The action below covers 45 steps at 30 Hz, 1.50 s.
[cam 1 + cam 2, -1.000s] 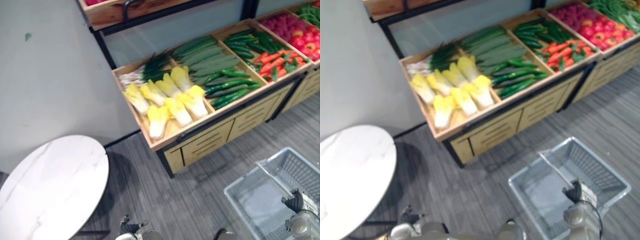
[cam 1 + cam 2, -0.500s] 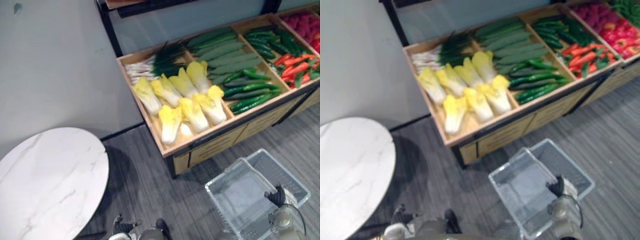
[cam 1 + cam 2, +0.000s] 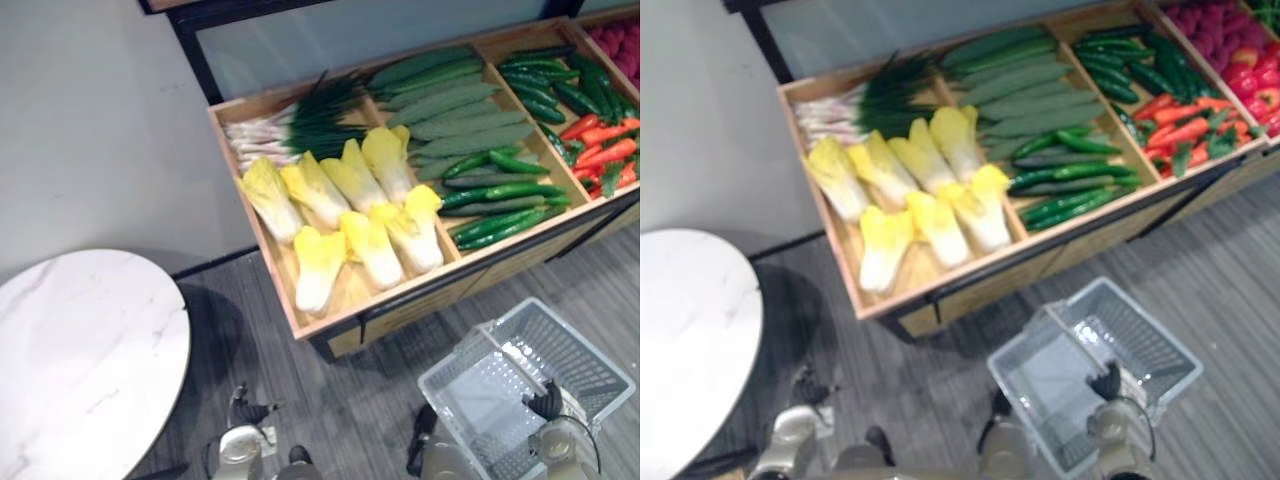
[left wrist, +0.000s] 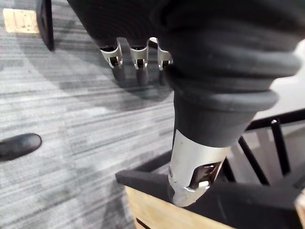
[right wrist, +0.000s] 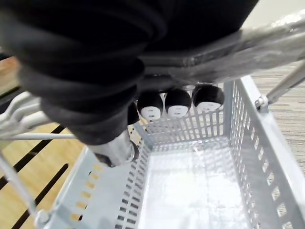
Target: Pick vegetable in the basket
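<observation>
Several pale yellow cabbages (image 3: 350, 215) lie in the leftmost compartment of a wooden stand (image 3: 265, 245), with a bunch of scallions (image 3: 300, 125) at the back of that compartment. The next compartment holds long cucumbers (image 3: 470, 110) at the back and smaller dark green ones toward the front. The one after that holds more green vegetables and orange carrots (image 3: 605, 150). All the vegetables rest in the stand, and neither hand holds one. Just in front of the stand, below its cucumber compartment, hangs a grey mesh basket (image 3: 585, 352) over the grey floor (image 3: 330, 400). The basket has nothing inside. The right hand (image 5: 177, 102) is clenched round the basket's handle (image 5: 257, 40), its dark fingertips curled under the bar. The left hand (image 4: 138, 56) hangs low in front of the stand's left corner, above the floor, fingers loose and thumb apart, grasping nothing. A round white marble worktop (image 3: 80, 360) stands to the left of the stand, apart from it.
</observation>
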Available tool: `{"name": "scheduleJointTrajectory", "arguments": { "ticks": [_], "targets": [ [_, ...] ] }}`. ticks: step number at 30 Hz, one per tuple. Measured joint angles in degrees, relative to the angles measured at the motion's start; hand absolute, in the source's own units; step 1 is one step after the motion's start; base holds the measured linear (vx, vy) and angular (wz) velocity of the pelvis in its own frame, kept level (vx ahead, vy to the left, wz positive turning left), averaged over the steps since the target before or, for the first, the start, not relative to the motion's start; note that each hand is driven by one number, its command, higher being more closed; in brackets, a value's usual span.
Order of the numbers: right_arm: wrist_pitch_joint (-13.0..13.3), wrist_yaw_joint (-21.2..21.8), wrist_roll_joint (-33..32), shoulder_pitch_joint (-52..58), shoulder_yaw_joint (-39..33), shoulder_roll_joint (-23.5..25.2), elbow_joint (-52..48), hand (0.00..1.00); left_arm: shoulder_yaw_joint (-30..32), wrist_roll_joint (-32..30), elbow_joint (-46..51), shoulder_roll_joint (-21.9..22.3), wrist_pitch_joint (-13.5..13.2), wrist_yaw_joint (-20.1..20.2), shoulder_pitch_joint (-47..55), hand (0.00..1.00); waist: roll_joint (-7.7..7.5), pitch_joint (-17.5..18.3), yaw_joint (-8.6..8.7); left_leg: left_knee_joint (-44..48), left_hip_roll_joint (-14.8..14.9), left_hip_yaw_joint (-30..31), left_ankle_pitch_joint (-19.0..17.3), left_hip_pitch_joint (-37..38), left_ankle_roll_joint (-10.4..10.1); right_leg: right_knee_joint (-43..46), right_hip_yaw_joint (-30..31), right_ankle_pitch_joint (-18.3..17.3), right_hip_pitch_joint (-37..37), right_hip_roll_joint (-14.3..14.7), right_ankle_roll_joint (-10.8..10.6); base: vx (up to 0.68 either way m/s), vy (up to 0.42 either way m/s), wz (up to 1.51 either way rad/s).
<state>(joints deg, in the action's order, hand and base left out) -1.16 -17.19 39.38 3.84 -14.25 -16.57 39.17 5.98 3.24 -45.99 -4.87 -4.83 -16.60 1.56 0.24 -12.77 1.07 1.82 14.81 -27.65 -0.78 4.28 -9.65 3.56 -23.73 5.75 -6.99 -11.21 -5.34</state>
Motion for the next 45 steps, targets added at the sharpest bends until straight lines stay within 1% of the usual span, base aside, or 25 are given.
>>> {"name": "scheduleJointTrajectory", "arguments": {
  "ticks": [1, 3, 5, 6, 7, 8, 10, 13, 15, 16, 20, 27, 30, 31, 32, 33, 36, 38, 39, 41, 42, 43, 45],
  "targets": [
    [0.2, 0.0, 0.0, 0.6, -0.2, -0.1, -0.3, 1.00, -0.1, 0.0, 1.9, 0.4, 0.0, -0.3, 0.1, 0.00, 0.20, 0.2, 0.24, -0.2, 0.7, 0.0, 0.4, 0.3, 0.1, -1.7, -0.9, 0.3, 1.5, 1.1, 0.4, 0.01, -0.140, 0.23],
    [0.7, 0.0, 0.0, 1.2, -0.7, -0.1, -0.8, 1.00, -0.1, 0.0, 5.0, 0.5, -0.1, -0.7, 0.1, 0.00, 0.63, 0.5, 0.23, -0.8, 1.2, 0.0, 0.4, 0.2, 0.1, -3.4, -1.3, 0.7, 2.2, 2.1, 0.9, -0.02, -0.072, 0.16],
    [1.0, -0.1, 0.0, 1.3, -1.0, -0.1, -1.2, 1.00, -0.1, -0.8, 11.9, 0.6, 0.0, -1.4, 0.9, 0.00, 0.30, 0.6, 0.18, -1.9, 0.8, 0.0, 0.3, -0.3, 0.1, -5.8, -1.8, 1.9, 2.1, 2.4, 1.0, -0.07, 0.007, 0.12],
    [1.0, -0.1, 0.0, 1.4, -1.0, -0.1, -1.2, 1.00, -0.2, -2.0, 14.0, 0.7, 0.0, -1.8, 1.1, 0.00, 0.20, 0.7, 0.09, -1.9, 0.5, 0.0, 0.3, -0.5, 0.0, -6.4, -1.9, 2.3, 2.2, 2.4, 1.0, -0.06, 0.023, 0.12],
    [1.2, -0.4, 0.0, 1.9, -1.1, 0.0, -1.2, 1.00, -0.7, -3.6, 18.3, 1.0, -0.1, -2.9, 2.0, 0.00, 0.11, 0.9, 0.05, -2.0, 0.0, 0.1, 0.3, -1.1, 0.0, -7.5, -2.1, 2.9, 2.2, 2.1, 0.6, -0.05, 0.019, 0.09],
    [1.2, -0.6, 0.0, 2.2, -1.2, 0.1, -1.2, 1.00, -1.3, -4.8, 21.4, 1.0, -0.1, -3.6, 2.7, 0.00, 0.12, 0.9, -0.16, -2.1, -0.5, 0.1, 0.3, -1.3, 0.0, -8.0, -2.2, 3.5, 2.3, 1.9, 0.7, -0.05, 0.033, 0.09],
    [1.4, -0.8, 0.0, 2.9, -1.3, 0.6, -1.2, 1.00, -1.7, -6.9, 27.9, 1.3, -0.1, -4.1, 3.9, 0.00, 0.18, 0.9, -0.24, -2.2, -1.3, 0.2, 0.3, -1.3, 0.1, -9.0, -2.1, 4.3, 2.5, 1.4, 0.5, -0.05, 0.040, 0.02],
    [2.0, -1.2, 0.1, 3.8, -3.2, 1.4, -1.2, 1.00, -1.9, -10.7, 38.0, 3.5, -0.3, -5.6, 5.2, 0.00, 0.41, 1.1, -0.19, -2.0, -1.7, 0.2, 0.1, -1.5, 0.4, -9.0, -2.1, 4.6, 2.6, 0.8, 0.1, -0.04, 0.025, 0.03],
    [2.4, -1.3, 0.1, 4.4, -3.8, 1.4, -1.1, 1.00, -2.3, -12.0, 42.5, 4.6, -1.1, -5.7, 5.4, 0.00, 0.41, 1.1, -0.22, -1.6, -1.7, 0.4, -0.1, -2.0, 0.6, -9.0, -2.2, 4.6, 2.7, 0.7, 0.1, -0.05, 0.009, 0.03],
    [2.7, -1.3, 0.1, 4.7, -3.8, 1.5, -1.1, 1.00, -2.6, -13.7, 44.9, 4.9, -1.4, -5.8, 5.5, 0.00, 0.42, 1.1, -0.21, -1.5, -1.7, 0.5, -0.2, -2.0, 0.7, -9.0, -2.2, 4.6, 2.7, 0.8, 0.1, -0.05, 0.000, 0.02],
    [2.8, -1.8, 0.5, 5.3, -3.9, 1.5, 0.0, 1.00, -4.0, -17.8, 50.4, 4.9, -1.9, -6.6, 5.5, 0.00, 0.47, 1.4, -0.13, -1.5, -1.7, 0.6, -0.4, -1.3, 0.7, -9.0, -2.1, 4.7, 3.4, 0.8, 0.1, -0.03, 0.003, 0.00],
    [2.8, -2.4, 0.6, 6.1, -3.5, 1.6, 0.0, 1.00, -6.7, -18.2, 52.8, 5.1, -1.8, -7.0, 5.2, 0.00, 0.73, 2.9, 0.25, -0.9, -1.7, -0.4, -1.2, -0.9, 0.6, -9.0, -0.9, 4.9, 3.3, 0.9, 0.1, -0.01, 0.007, -0.08],
    [2.8, -2.3, 0.7, 6.1, -3.1, 1.6, 0.0, 1.00, -7.2, -18.6, 51.7, 5.4, -0.8, -6.9, 3.6, 0.00, 0.73, 2.9, 0.20, -0.6, -1.6, -1.2, -1.4, -0.5, 0.6, -9.2, -0.2, 5.3, 3.2, 1.0, 0.1, -0.01, -0.002, -0.15],
    [2.8, -2.3, 0.9, 5.8, -2.7, 1.6, 0.0, 1.00, -7.2, -19.8, 50.5, 5.4, -0.2, -7.0, 2.8, 0.00, 0.70, 2.9, 0.13, -0.6, -1.6, -1.8, -1.5, 0.0, 0.6, -9.5, 0.7, 5.7, 3.2, 1.2, 0.2, -0.02, -0.005, -0.26],
    [2.8, -2.3, 1.2, 5.7, -2.6, 1.6, -0.1, 1.00, -7.1, -19.9, 48.5, 5.4, 0.5, -7.2, 1.6, 0.00, 0.78, 2.9, 0.33, -0.5, -1.7, -2.1, -1.6, 0.2, 0.6, -9.5, 1.1, 5.8, 3.2, 1.2, 0.3, -0.03, -0.004, -0.24],
    [2.8, -2.3, 1.2, 5.7, -2.6, 1.6, -0.1, 1.00, -7.0, -20.0, 47.5, 5.4, 0.6, -7.3, 1.1, 0.00, 0.77, 2.9, 0.34, -0.4, -1.6, -2.3, -1.7, 0.3, 0.5, -9.5, 1.2, 5.8, 3.2, 1.2, 0.3, -0.04, -0.003, -0.19],
    [2.7, -2.2, 1.2, 5.9, -2.1, 1.6, -0.5, 1.00, -6.3, -19.9, 43.3, 6.4, 2.5, -8.0, -1.1, 0.00, 0.71, 2.9, 0.58, 0.1, -1.6, -3.5, -2.4, 1.0, 0.5, -9.5, 2.5, 6.0, 3.1, 1.3, 0.3, -0.04, -0.003, -0.20],
    [2.5, -2.2, 1.2, 6.0, -1.6, 1.5, -0.5, 1.00, -5.8, -19.9, 41.1, 7.0, 3.0, -8.3, -2.1, 0.00, 0.55, 2.9, 0.61, 0.4, -1.6, -3.9, -2.7, 0.9, 0.4, -9.5, 3.0, 6.0, 2.8, 1.3, 0.2, -0.04, -0.005, -0.15],
    [2.4, -2.2, 1.3, 5.9, -1.1, 1.5, -0.7, 1.00, -5.5, -19.9, 39.5, 7.0, 3.6, -8.9, -2.9, 0.00, 0.28, 3.1, 0.56, 0.3, -1.7, -4.7, -2.7, 0.9, 0.4, -9.5, 3.7, 6.1, 2.2, 1.3, 0.1, -0.04, -0.007, -0.21],
    [2.4, -2.2, 1.3, 5.9, -1.0, 1.6, -0.7, 1.00, -5.3, -19.9, 37.6, 7.0, 4.3, -9.7, -3.9, 0.00, 0.21, 3.1, 0.57, 0.3, -1.7, -4.7, -2.7, 0.9, 0.4, -9.5, 3.9, 6.2, 2.2, 1.3, 0.3, -0.02, -0.009, -0.09],
    [2.2, -2.2, 1.3, 5.9, -0.9, 1.6, -0.8, 1.00, -4.8, -19.9, 35.9, 6.9, 5.1, -10.2, -4.7, 0.00, 0.14, 3.1, 0.73, 0.3, -1.7, -4.8, -2.7, 1.1, 0.4, -9.5, 3.9, 6.2, 2.2, 1.3, 0.3, 0.00, 0.000, 0.00],
    [2.0, -2.2, 1.3, 6.0, -0.8, 1.6, -1.3, 1.00, -3.8, -19.8, 34.8, 6.9, 5.5, -10.4, -5.2, 0.00, 0.07, 3.2, 1.34, 0.3, -1.7, -4.8, -2.7, 1.2, 0.3, -9.6, 4.0, 6.2, 2.2, 1.3, 0.3, 0.00, 0.000, 0.00],
    [1.9, -2.2, 1.3, 5.9, -0.4, 1.6, -1.9, 1.00, -2.6, -19.8, 33.3, 6.8, 5.7, -11.3, -6.0, 0.00, -0.04, 3.1, 1.94, 0.3, -1.8, -4.9, -2.7, 1.5, 0.3, -9.6, 4.0, 6.2, 2.2, 1.3, 0.3, 0.00, -0.005, -0.03]
  ]
}}
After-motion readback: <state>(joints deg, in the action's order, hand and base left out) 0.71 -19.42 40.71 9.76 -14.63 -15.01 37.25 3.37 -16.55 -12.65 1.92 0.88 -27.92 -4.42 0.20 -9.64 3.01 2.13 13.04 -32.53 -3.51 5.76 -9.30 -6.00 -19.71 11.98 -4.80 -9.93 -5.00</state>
